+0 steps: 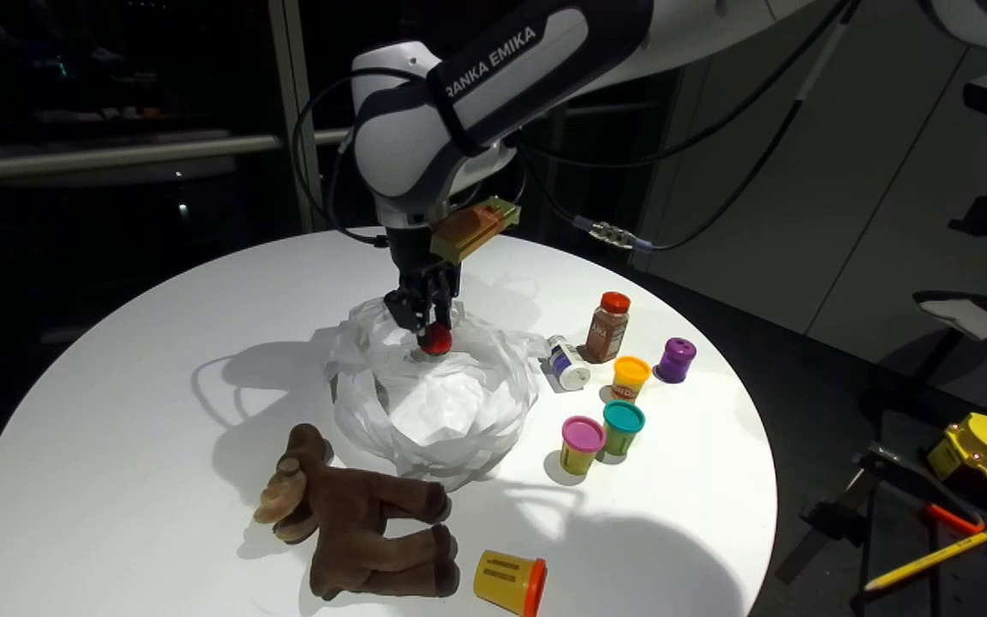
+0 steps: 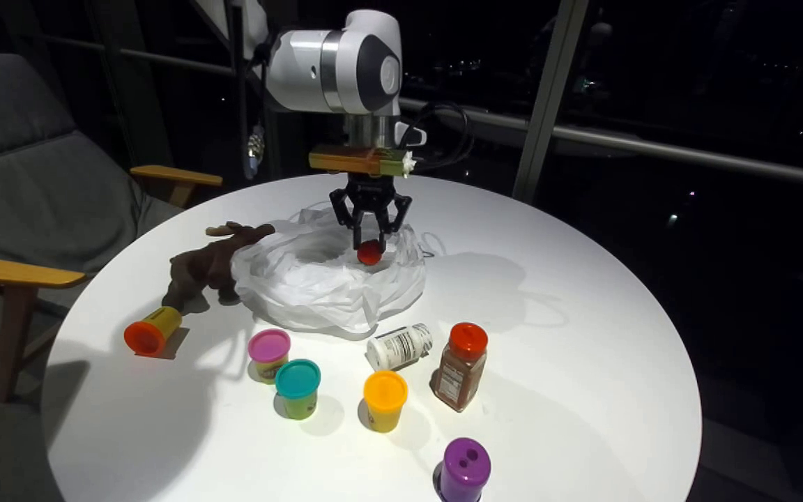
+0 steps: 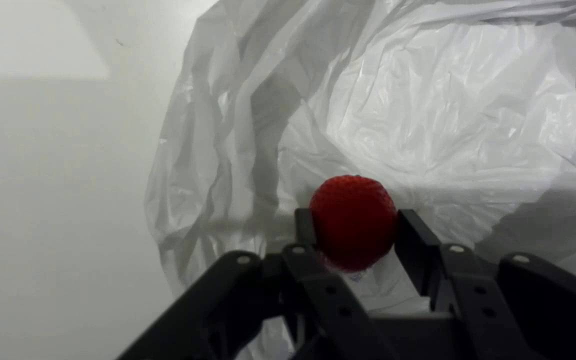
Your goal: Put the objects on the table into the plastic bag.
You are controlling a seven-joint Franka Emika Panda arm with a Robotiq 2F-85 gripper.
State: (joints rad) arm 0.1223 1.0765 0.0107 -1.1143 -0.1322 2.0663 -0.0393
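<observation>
Between my jaws, closed in against both its sides, sits a red ball, round enough to show no long axis. Below it the bag lies mouth up; one wall runs close by my grip, with more of the hollow off the opposite side, so I'd judge the move is down, a touch that way, then release. Past the bag from my jaws, on the desk, lies the brown toy; a white bottle lies on its side just outside the bag.

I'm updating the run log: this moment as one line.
pincer: closed on red round object | place: at mouth of plastic bag | release: not yet | on table: brown plush animal, bottles, tubs
</observation>
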